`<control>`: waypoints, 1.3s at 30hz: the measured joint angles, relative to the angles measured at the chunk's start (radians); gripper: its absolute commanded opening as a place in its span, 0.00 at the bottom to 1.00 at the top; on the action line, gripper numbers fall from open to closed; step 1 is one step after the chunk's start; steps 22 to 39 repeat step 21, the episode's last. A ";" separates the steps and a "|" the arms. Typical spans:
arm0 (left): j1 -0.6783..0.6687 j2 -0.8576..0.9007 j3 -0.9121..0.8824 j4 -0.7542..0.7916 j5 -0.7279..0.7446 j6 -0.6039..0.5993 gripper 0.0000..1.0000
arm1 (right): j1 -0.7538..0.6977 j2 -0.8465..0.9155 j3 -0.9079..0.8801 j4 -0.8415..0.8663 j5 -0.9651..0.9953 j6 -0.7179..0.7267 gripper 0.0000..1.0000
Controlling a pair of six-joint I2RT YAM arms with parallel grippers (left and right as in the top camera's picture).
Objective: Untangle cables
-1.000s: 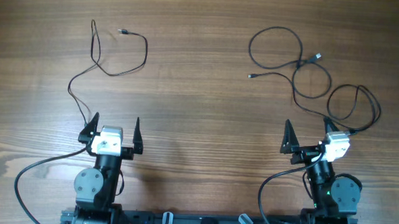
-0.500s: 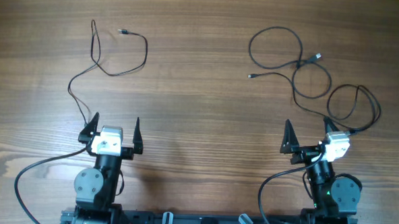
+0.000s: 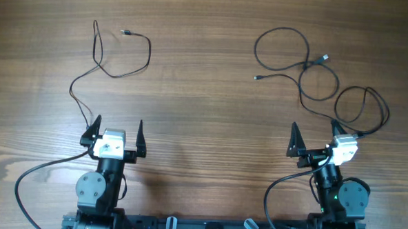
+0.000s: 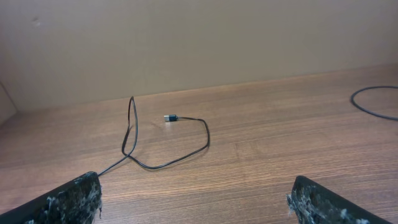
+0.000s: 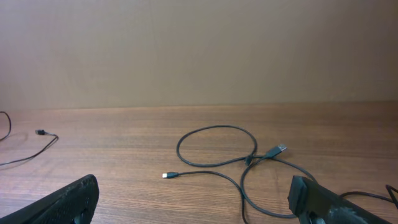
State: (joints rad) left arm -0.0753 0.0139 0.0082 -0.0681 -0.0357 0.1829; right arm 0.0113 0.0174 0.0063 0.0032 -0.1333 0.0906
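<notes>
Nothing has changed over the last second, both arms are parked at the near edge of the bench (image 3: 203, 128) exactly as before, so no untangling is underway right now. Left gripper (image 3: 117, 133) has its fingers spread wide, holding nothing; same for the right gripper (image 3: 315, 139). I count two separate lots of cable: the single cable (image 3: 121, 62) far left, loosely looped with its plug lying free, and the right bunch (image 3: 316, 78), overlapping loops near the right arm. Can't tell how many cords are in it, probably two.
</notes>
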 measured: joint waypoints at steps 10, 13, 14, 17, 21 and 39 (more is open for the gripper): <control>0.000 0.000 0.000 0.000 0.000 0.000 1.00 | 0.000 0.000 0.000 0.000 0.000 0.000 1.00; 0.000 0.000 0.000 0.000 0.000 0.000 1.00 | 0.000 0.000 0.000 0.000 0.000 0.000 1.00; 0.000 0.000 0.000 0.000 0.000 0.000 1.00 | 0.000 0.000 0.000 0.000 0.000 0.000 1.00; 0.000 0.000 0.000 0.000 0.000 0.000 1.00 | 0.000 0.000 0.000 0.000 0.000 0.000 1.00; 0.000 0.000 0.000 0.000 0.000 0.000 1.00 | 0.000 0.000 0.000 0.000 0.000 0.000 1.00; 0.000 0.000 0.000 0.000 0.000 0.000 1.00 | 0.000 0.000 0.000 0.000 0.000 0.000 1.00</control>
